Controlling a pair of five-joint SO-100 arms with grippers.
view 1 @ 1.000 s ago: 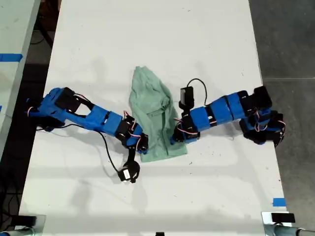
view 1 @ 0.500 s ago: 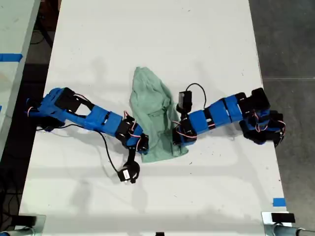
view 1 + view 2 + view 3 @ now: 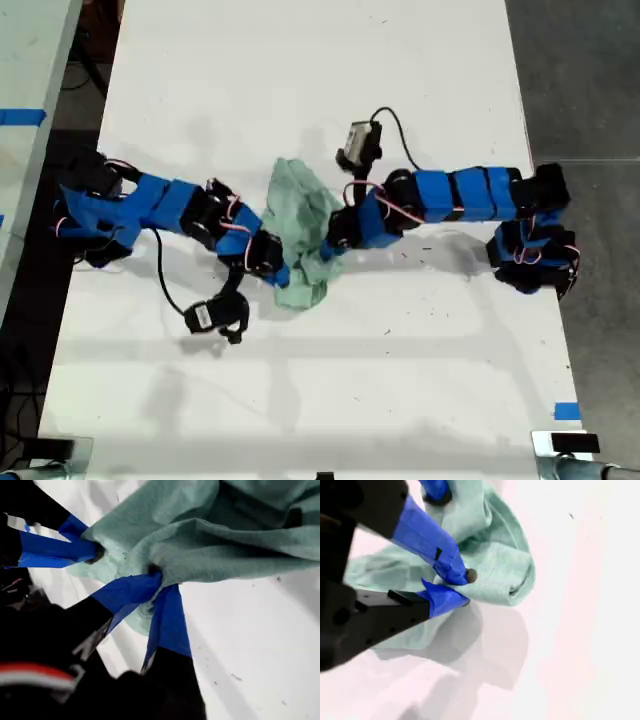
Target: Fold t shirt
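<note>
the soft, wrinkled pale mint-green cloth t shirt (image 3: 303,232) is bunched at the middle of the white worktop (image 3: 300,80), between the two arms. the first tool (image 3: 155,580) is pinched closed on a gathered fold of it, and the second tool (image 3: 454,587) is closed on the cloth's edge, both likely gripped so that the near edge can be carried over the rest for a fold.

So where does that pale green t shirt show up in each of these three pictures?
Exterior view: the t shirt lies bunched at the middle of the white table, between the two blue arms.
First wrist view: it fills the upper part, my first gripper shut on a fold.
Second wrist view: it sits centre, my second gripper pinching its edge.
Shared landmark: the blue-taped fingers against the cloth.
</note>
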